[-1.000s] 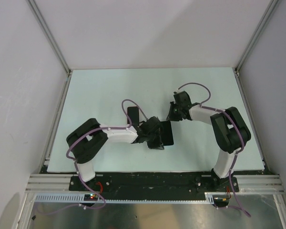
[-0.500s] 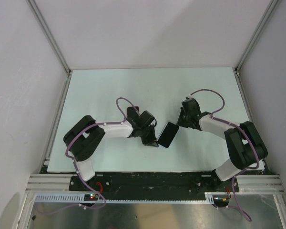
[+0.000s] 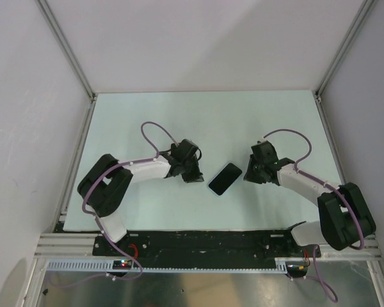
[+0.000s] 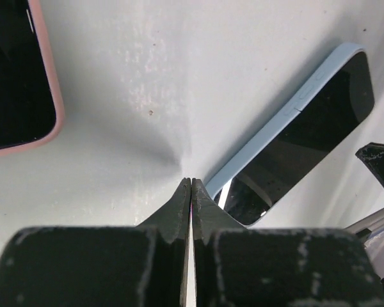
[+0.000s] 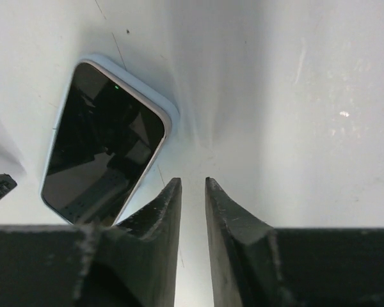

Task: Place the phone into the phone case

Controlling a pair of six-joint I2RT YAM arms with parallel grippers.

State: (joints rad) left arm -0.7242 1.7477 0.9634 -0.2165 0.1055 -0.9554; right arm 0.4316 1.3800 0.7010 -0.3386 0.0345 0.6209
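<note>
The black phone lies flat on the table, seated face up inside the light-blue phone case, whose rim shows along its edge. In the right wrist view the phone and the case rim lie to the upper left of my fingers. My left gripper is just left of the phone, shut with nothing in it. Just right of the phone is my right gripper, its jaws a narrow gap apart and empty. Neither gripper touches the phone.
A pink-rimmed slab with a dark face lies on the table at the upper left of the left wrist view. Metal frame rails and white walls border the pale table.
Both arms have drawn back from the phone, the left one leftward, the right one rightward and nearer. The cased phone now lies flat and free. The right jaws have parted slightly.
</note>
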